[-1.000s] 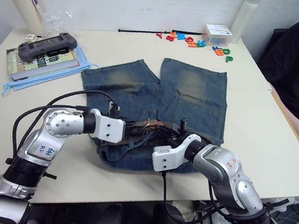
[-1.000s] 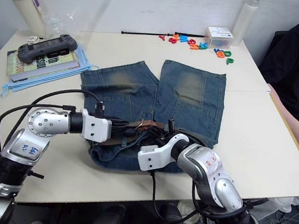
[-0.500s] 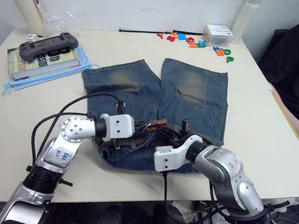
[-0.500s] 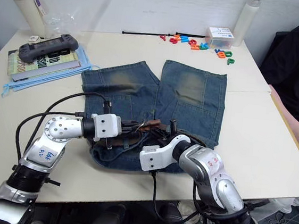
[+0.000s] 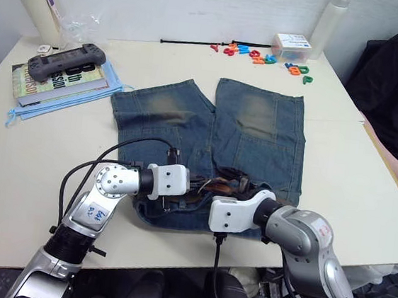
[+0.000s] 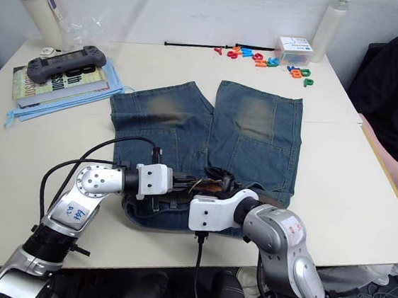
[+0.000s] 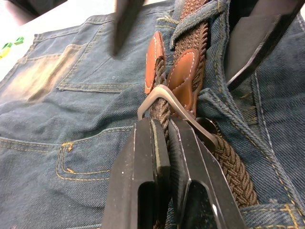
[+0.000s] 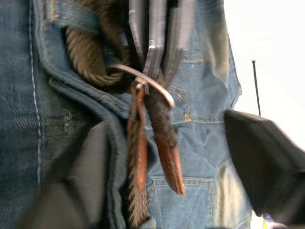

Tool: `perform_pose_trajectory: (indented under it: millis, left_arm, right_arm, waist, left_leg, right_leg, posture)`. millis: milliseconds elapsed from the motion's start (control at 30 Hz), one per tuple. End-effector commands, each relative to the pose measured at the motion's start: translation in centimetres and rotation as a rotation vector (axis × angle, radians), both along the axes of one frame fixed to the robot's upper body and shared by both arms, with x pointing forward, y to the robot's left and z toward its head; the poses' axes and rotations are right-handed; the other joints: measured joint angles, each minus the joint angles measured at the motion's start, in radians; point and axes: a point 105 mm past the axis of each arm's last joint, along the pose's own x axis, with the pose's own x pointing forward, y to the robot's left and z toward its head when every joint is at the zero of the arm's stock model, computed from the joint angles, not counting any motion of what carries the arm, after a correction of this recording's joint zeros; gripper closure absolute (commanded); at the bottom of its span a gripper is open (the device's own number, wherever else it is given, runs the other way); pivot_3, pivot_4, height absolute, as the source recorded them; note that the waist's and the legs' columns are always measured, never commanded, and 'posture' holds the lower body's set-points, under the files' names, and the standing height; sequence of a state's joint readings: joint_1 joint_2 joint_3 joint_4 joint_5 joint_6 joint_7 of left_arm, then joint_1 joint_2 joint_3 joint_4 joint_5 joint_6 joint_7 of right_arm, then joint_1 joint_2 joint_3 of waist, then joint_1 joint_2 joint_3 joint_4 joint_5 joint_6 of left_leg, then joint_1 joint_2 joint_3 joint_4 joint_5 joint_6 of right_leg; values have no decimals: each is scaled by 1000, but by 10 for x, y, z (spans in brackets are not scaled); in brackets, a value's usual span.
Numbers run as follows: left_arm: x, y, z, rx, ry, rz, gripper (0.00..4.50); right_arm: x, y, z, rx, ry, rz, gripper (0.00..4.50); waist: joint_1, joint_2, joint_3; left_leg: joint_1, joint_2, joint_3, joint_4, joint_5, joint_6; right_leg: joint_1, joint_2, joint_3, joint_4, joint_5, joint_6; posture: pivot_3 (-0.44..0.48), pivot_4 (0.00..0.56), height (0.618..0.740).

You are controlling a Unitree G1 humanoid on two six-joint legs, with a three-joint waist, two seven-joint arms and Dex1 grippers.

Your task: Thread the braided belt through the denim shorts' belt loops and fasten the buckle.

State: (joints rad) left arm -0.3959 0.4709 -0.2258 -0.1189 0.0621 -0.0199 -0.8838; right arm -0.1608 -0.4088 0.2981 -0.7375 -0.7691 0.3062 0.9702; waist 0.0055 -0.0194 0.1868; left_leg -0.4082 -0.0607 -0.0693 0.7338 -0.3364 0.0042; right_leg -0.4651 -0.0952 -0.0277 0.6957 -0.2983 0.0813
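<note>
No legible writing on belt (image 7: 190,57), shorts (image 5: 258,127).

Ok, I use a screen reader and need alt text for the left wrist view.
The left tool is pinched shut on the braided belt just below the silver buckle, on the waistband of the denim shorts. Two tan leather belt ends rise beyond the buckle, and the belt passes under a belt loop.
</note>
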Motion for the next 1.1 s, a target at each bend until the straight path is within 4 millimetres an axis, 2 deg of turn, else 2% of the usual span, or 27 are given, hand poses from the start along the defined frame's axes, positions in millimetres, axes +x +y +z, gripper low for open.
perform_pose_trajectory:
  millis: [33,133,267,367,533,733,1100]
  left_arm:
    - [-7,-9,4,-22,-10,-55,4500]
    - [-7,-10,4,-19,-8,-62,4500]
    - [-8,-11,4,-20,-8,-70,4500]
    - [-9,-12,3,-19,-8,-74,4500]
    - [-9,-13,4,-22,-12,-79,4500]
    - [-10,-14,5,-23,-19,-85,4500]
    - [-12,-17,5,-17,-32,-99,4500]
  right_arm:
    - [-10,-5,22,75,-24,-7,568]
    - [-19,-7,31,125,13,3,568]
    - [-16,-12,47,189,16,-11,568]
    - [-13,-14,51,174,9,-10,568]
    - [-3,-27,40,64,-11,-49,568]
    - [3,-29,28,21,-24,-63,568]
    - [6,-10,12,-41,-34,2,568]
  waist:
    - [2,0,0]
    - [6,0,0]
    - [8,0,0]
    - [12,0,0]
    - [18,0,0]
    - [19,0,0]
    - [19,0,0]
  left_leg:
    - [0,0,0,0,0,0]
    - [0,0,0,0,0,0]
    - [1,0,0,0,-1,1]
    - [0,0,0,0,-1,1]
    - [0,0,0,0,-1,1]
    - [0,0,0,0,-1,1]
    - [0,0,0,0,-1,1]
  right_leg:
    - [0,0,0,0,0,0]
    - [0,0,0,0,0,0]
    - [1,0,0,0,0,0]
    - [1,0,0,-1,0,0]
    - [1,-1,0,-2,0,0]
    - [1,-1,-1,-3,0,0]
    - [1,-1,-1,-3,0,0]
  posture:
    - [0,150,659]
    - [0,150,659]
    - [0,150,659]
    - [0,150,659]
    - [0,150,659]
    - [0,150,659]
    - [0,150,659]
